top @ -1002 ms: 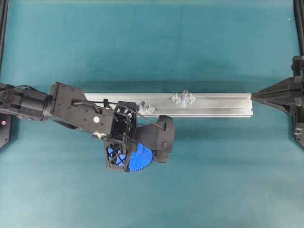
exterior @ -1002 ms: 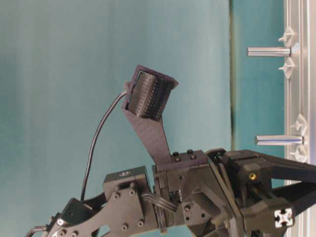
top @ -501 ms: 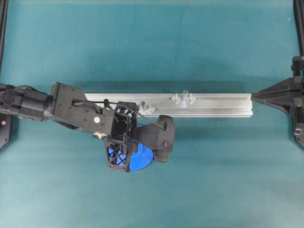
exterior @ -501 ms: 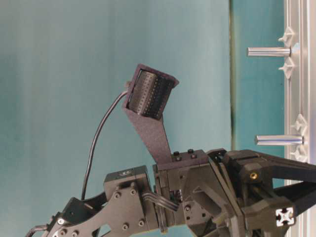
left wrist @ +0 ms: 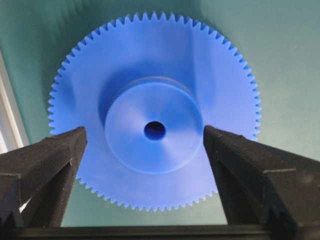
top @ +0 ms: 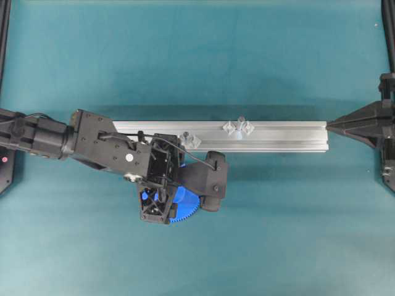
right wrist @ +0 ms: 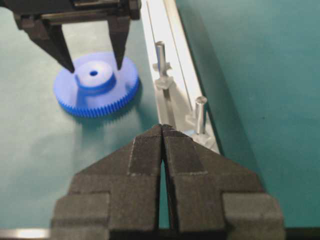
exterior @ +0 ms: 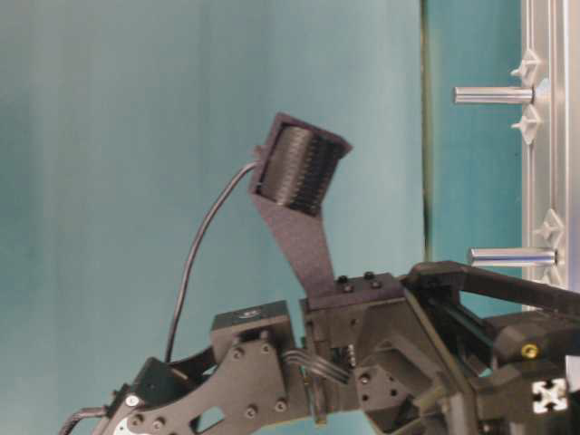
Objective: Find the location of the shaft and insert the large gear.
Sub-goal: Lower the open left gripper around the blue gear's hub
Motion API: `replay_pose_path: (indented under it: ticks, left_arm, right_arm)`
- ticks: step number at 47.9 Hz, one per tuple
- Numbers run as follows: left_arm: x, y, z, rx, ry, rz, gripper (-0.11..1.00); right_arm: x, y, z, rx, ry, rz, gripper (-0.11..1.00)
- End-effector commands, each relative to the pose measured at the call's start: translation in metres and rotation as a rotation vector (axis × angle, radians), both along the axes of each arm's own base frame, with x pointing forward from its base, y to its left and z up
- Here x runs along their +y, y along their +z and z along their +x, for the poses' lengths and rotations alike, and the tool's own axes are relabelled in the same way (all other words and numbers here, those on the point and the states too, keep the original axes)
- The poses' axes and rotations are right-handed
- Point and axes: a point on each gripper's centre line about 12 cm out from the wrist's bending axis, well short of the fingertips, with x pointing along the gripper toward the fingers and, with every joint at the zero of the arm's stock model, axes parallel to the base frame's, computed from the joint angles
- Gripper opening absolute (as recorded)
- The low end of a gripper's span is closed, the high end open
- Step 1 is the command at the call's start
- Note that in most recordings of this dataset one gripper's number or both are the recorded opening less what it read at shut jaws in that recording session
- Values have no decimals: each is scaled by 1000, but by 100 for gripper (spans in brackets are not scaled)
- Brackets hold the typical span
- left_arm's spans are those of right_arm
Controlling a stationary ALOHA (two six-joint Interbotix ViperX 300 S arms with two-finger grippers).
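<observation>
Both wrist views show large gear point(left wrist: 152, 112) hub hole.

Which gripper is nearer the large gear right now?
Left. The left gripper hangs right over the large gear, open fingers either side of its raised hub. The right gripper is shut and sits well back, beyond the end of the aluminium rail.

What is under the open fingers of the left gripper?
The large gear lies flat on the teal table, its raised hub between the left gripper's fingers. The hub's hole looks dark and empty. What lies beneath the gear is covered.
</observation>
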Motion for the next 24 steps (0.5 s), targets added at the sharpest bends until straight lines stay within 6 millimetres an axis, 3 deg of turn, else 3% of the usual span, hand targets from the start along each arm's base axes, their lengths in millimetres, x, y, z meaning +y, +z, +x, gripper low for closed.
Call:
replay_pose_path:
  ticks: [1, 24]
  left_arm:
    - [-3, 14, 6, -43, -7, -4, 94]
    - [-3, 9, 7, -34, -5, -3, 94]
  right_arm:
    - [-1, 3, 1, -8, -6, 8, 0]
    - [-1, 2, 1, -5, -6, 8, 0]
